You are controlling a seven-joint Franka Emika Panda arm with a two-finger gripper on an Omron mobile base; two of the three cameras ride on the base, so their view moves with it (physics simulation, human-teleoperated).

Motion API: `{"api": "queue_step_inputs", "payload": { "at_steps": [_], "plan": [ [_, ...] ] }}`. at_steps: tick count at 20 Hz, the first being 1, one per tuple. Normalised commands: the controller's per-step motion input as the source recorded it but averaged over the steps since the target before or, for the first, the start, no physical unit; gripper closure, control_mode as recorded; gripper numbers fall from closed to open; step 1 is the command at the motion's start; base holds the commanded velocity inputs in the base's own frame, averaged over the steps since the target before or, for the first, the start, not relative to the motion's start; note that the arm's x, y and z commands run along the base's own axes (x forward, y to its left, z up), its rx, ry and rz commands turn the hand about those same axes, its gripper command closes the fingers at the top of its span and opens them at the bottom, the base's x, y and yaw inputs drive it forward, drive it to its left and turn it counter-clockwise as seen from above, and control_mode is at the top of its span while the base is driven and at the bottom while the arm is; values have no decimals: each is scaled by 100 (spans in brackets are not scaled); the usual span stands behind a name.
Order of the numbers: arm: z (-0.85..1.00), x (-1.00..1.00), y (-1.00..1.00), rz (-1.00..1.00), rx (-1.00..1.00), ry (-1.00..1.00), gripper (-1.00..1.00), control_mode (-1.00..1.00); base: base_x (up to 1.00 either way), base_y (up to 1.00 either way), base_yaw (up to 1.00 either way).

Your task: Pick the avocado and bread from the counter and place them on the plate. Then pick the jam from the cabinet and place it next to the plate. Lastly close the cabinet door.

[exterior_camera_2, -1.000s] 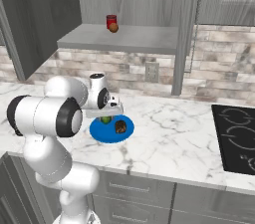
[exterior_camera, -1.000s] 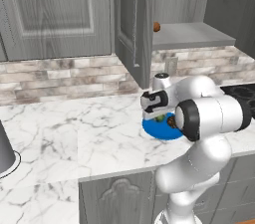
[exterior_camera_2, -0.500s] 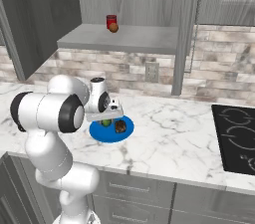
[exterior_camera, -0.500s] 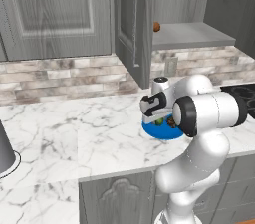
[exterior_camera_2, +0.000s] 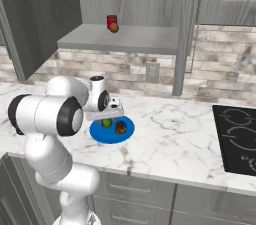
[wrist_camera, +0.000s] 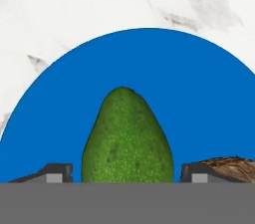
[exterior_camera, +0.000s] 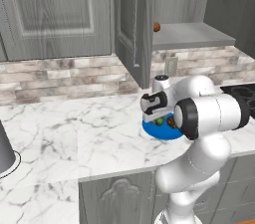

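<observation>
Your jaws (wrist_camera: 127, 173) stand spread, one tip on each side of the avocado (wrist_camera: 127, 138) with a visible gap between each tip and the fruit, so nothing is pinched. The avocado lies on the plate (wrist_camera: 199, 98), its narrow end pointing away from the hand. The bread (exterior_camera_2: 121, 128) sits on the same plate just beside the avocado (exterior_camera_2: 106, 123), a rough brown edge of it showing past one fingertip in your hand view. The plate (exterior_camera_2: 107, 136) rests on the marble tabletop (exterior_camera_2: 170, 144), toward its front edge and directly under your hand. Above and behind, the cabinet door (exterior_camera: 133, 24) hangs open, and on the cabinet shelf (exterior_camera_2: 125, 39) the red jam (exterior_camera_2: 111, 21) stands by an orange-brown ball (exterior_camera_2: 114, 28).
</observation>
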Motion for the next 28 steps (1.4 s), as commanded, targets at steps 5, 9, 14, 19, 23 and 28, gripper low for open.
{"api": "queue_step_inputs", "payload": {
  "at_steps": [5, 9, 14, 19, 23, 28],
  "plan": [
    [48, -20, 0, 0, 3, 0, -100, -100, 0, 0, 0],
    [73, -29, 0, 0, 4, -2, -100, -100, 0, 0, 0],
    [82, -42, 0, 0, 3, -14, -100, -100, 0, 0, 0],
    [88, -48, -1, 2, 2, -27, -100, -100, 0, 0, 0],
    [85, -42, -1, 3, 2, -27, -100, -100, 0, 0, 0],
    [86, -35, 0, 2, 2, -28, -100, -100, 0, 0, 0]
  ]
}}
